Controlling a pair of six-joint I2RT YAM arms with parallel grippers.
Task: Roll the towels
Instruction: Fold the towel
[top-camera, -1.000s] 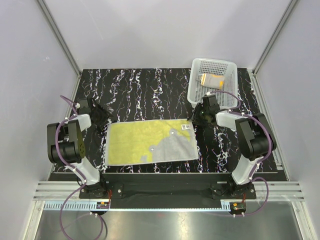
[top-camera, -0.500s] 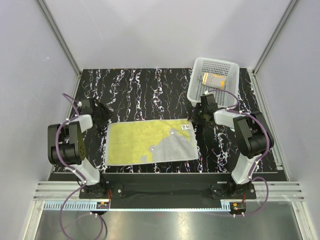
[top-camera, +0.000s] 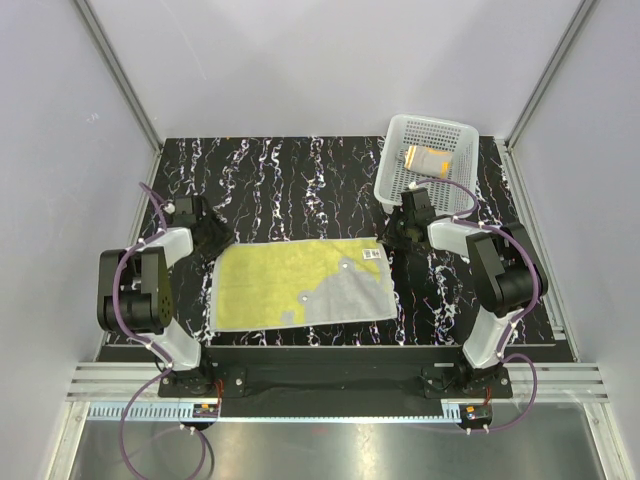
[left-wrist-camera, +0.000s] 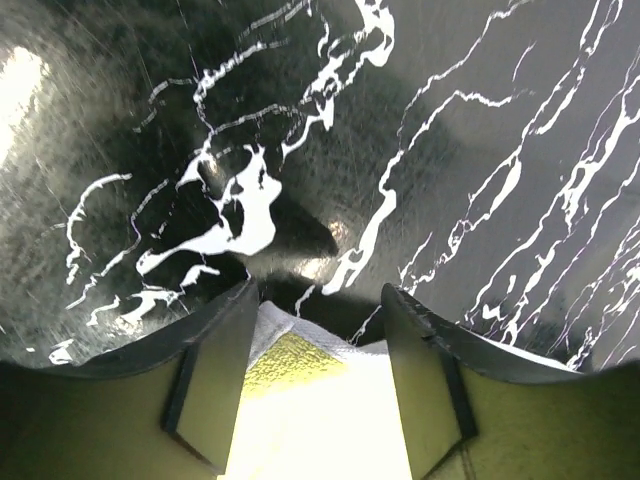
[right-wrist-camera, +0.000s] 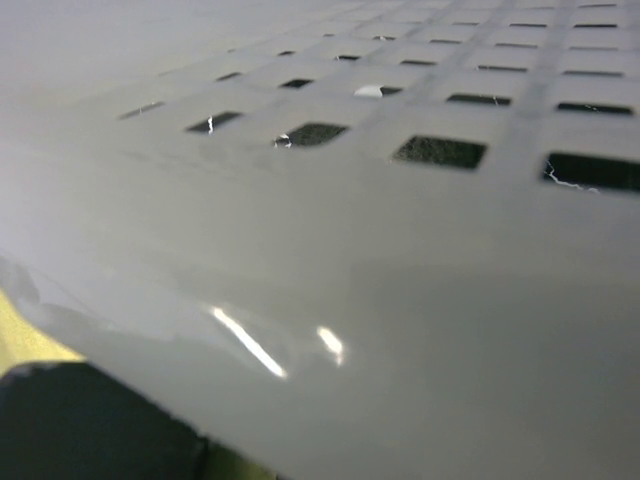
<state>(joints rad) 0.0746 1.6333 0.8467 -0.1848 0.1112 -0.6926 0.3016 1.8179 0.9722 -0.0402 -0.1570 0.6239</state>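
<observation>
Lying flat, soft rectangular yellow towel (top-camera: 272, 285)

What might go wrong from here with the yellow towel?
1. The right gripper sits tight against the basket, whose wall fills its wrist view; moving blind, it may snag or shove the basket.
2. The left gripper is open around just the corner tip of the yellow towel, so its grip may slip off.

Top view was bright & sharp, w/ only soft shadows. Left wrist cam had glare top-left on the glossy tabletop (left-wrist-camera: 120, 120) & the yellow towel (left-wrist-camera: 310, 400) was blown out. Right wrist pic was blurry, basket wall (right-wrist-camera: 400, 280) too close, w/ small glints.
</observation>
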